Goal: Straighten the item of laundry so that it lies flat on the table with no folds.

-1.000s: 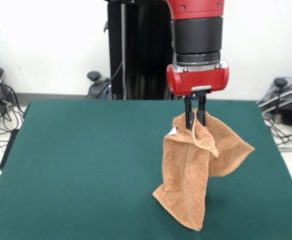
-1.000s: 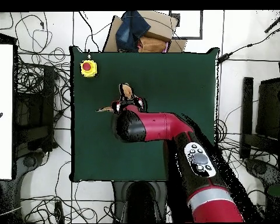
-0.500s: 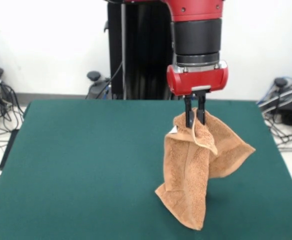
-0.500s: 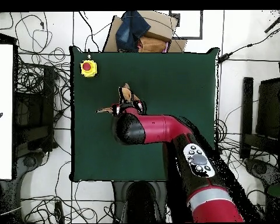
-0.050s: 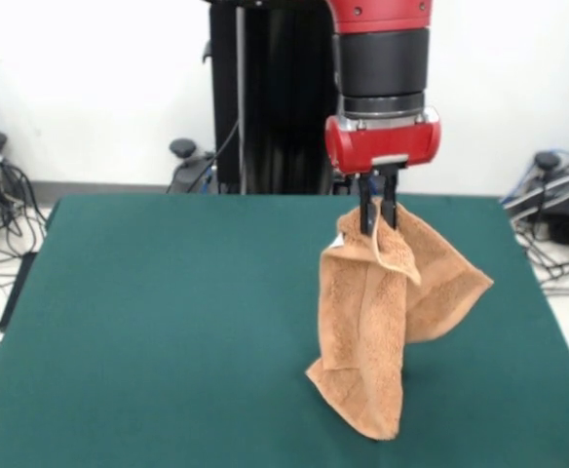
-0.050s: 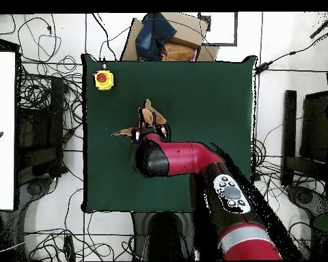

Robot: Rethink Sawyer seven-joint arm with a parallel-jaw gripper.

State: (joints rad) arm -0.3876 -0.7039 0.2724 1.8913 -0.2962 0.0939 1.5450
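I have the desk [image 5: 168, 322] in both views: one broad rectangle under plain dark green cloth. Directly on it, in the overhead view, sits a small yellow box with a red button [image 6: 103, 79], at a corner, well apart from the fingers [image 5: 377, 216]. Under the fingers, the towel [image 5: 372, 322] seems to reach the green cloth only at its lowest fold; I cannot tell for sure.

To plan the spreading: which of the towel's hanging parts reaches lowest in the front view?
The long front fold of the towel, under the gripper; the other flap juts sideways, higher.
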